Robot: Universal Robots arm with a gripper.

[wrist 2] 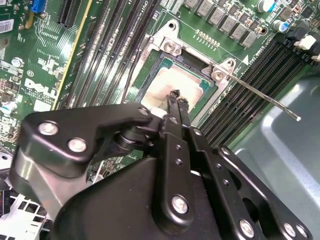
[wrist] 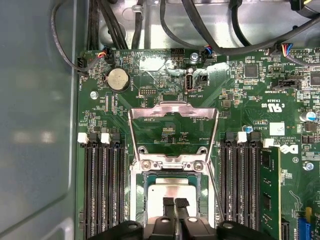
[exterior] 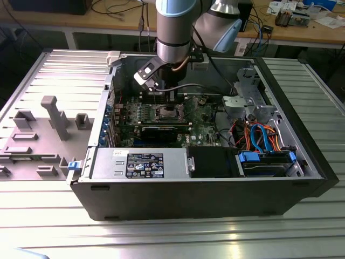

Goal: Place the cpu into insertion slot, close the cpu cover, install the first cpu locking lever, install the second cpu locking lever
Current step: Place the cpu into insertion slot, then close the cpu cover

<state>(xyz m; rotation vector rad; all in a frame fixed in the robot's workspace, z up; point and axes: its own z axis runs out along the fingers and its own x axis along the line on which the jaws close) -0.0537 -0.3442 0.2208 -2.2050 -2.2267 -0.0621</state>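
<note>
- Wooden benches with loose cables stand in the background of the exterior view; in front of them a ribbed metal table (exterior: 161, 237) carries grey fixtures (exterior: 54, 116) on the exterior view's left and an open computer case (exterior: 188, 199) in the middle.
- Memory slots (wrist: 102, 190) run just beside the insertion slot (wrist: 144, 192); the cpu (wrist: 170, 189) lies inside that slot with its silver top up; it looks level, though one edge is hidden behind the fingers (wrist: 169, 209).
- The fingers are pressed together with nothing visible between them; their tips are over the middle of the cpu, touching it or just above it, I cannot tell which; I judge that a hard push here, or a sideways drag, could shift the chip and bend the pins under it.
- The cpu cover (wrist: 173, 111) is open, tilted back from the slot; if it drops while the fingers are in its path, it could strike them, or close on a chip which is not seated flat.
- The locking lever (wrist 2: 260, 96) sticks out free over the memory slots on the other side; it could catch a finger, or spring away when it is pressed.
- Orange and blue cables (exterior: 259, 135) lie on the exterior view's right, well apart from the work; the risk from them seems small.
</note>
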